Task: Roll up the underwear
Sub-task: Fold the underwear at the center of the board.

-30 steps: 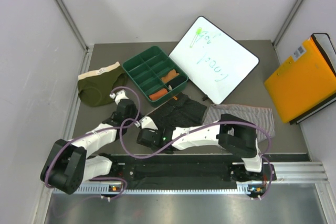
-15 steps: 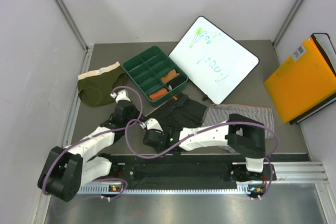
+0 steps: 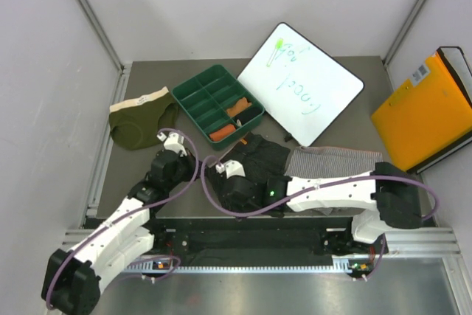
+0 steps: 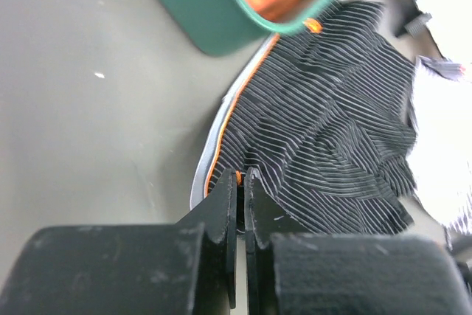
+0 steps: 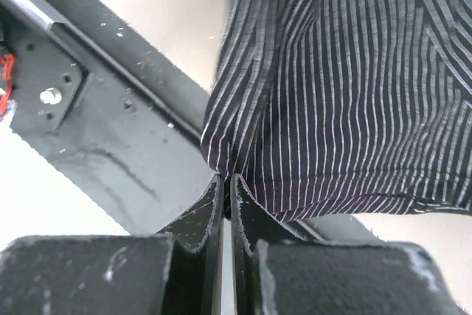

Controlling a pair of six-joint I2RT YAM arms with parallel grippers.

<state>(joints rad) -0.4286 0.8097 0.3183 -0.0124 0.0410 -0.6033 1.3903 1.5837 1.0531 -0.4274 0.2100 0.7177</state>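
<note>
Nearest you, both grippers are pinched tight on the black briefs (image 3: 262, 154). Your left gripper (image 4: 241, 176) has its fingers pressed together on the orange-trimmed waistband edge, and only a sliver of trim shows between the tips. Your right gripper (image 5: 226, 179) is closed just as tight on a hem of the same cloth, with the dark rail (image 5: 103, 79) of the table's near edge beside it.

From above you cannot see either pair of fingertips, because the wrists cover them. The right arm also lies across the near part of the briefs. These sit crumpled mid-table, just near of the green tray (image 3: 193, 83).

To their right lie the grey briefs (image 3: 335, 158), their near edge hidden under the right arm. The olive briefs (image 3: 136, 125) lie at far left, just left of the tray. Orange items (image 3: 237, 108) sit in two tray compartments, but you cannot tell what they are.

Farther off, a whiteboard (image 3: 299, 94) carries handwritten green words. At far right, the frame edge cuts off an orange folder (image 3: 424, 112).
</note>
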